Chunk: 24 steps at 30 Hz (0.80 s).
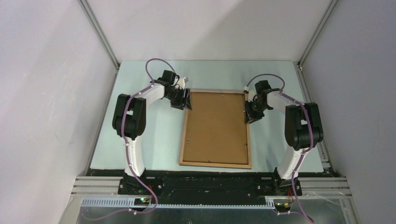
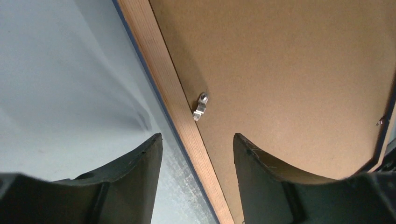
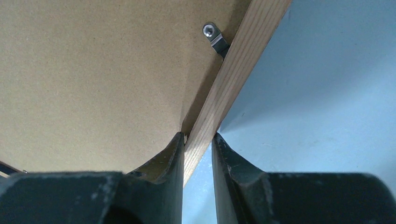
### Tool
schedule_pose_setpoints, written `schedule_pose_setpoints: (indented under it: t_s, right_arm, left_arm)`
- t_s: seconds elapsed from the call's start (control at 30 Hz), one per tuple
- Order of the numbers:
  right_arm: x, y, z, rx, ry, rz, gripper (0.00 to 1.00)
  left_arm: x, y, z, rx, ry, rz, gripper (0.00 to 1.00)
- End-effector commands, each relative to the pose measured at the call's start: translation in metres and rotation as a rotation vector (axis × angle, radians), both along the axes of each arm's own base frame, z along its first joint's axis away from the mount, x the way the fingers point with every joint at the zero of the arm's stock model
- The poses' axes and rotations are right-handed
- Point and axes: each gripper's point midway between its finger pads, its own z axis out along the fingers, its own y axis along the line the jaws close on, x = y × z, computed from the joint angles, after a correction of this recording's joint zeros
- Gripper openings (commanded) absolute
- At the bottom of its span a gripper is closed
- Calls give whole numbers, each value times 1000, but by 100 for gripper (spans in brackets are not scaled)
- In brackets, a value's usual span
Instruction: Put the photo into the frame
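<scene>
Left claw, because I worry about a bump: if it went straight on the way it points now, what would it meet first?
Probably the frame: the open left claw straddles its wooden rail, with the backing board ahead of one side. How far off they are is unclear from this view.

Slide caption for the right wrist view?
Right gripper clamps the frame, beside a metal clip and backing board.

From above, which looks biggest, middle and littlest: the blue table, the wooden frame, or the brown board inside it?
1. The table, the biggest by far.
2. The frame, only just ahead of the next one.
3. The brown board, which sits inside the frame.
</scene>
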Motion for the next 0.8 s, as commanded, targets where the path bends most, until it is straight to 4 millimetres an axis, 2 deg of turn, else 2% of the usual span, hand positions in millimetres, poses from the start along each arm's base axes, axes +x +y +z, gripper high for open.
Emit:
schedule_pose_setpoints:
  t_s: [0.0,0.17,0.57,0.77]
  right_arm:
    - [-2,-10,2,-22,-18,41,0]
    - [1,-7,2,20,-13,21,0]
    - [-1,-5,0,52,5,8,0]
    - [-2,-6,0,79,19,-5,0]
  left_arm:
    - [14,-3,5,41,-41,4,61]
    - [18,-5,2,90,-60,8,56]
    - [14,-15,-4,140,-70,-10,54]
    - [16,-17,-8,162,-72,-5,49]
